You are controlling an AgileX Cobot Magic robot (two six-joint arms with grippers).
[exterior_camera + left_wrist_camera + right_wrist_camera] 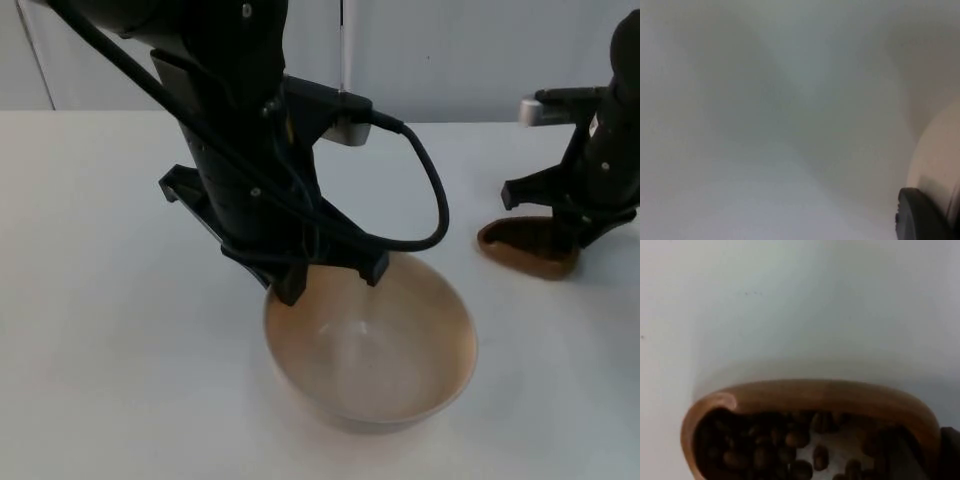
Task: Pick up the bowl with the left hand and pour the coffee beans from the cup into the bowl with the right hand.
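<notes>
Centrally, a pale wooden bowl (375, 345) sits on the white table (100, 300), near the front edge in the top view; its inside looks bare and smooth; the left gripper (330, 280) is down at the bowl's back rim, one black finger outside the wall, the other over the inside, so it appears pinched on the rim, though the contact itself is hidden by the arm; in the left wrist view a black fingertip (920, 217) lies against the bowl's cream wall (940, 150), with bare table beyond; well apart, toward the right, a small brown wooden cup (525, 248) rests on the table; the right gripper (590, 225) is at the cup's right end, touching or just over its rim; whether its fingers are spread or pressed together I cannot tell; the right wrist view looks into the cup (810, 400), which holds dark coffee beans (765, 450); grey wall (450, 50) behind.
</notes>
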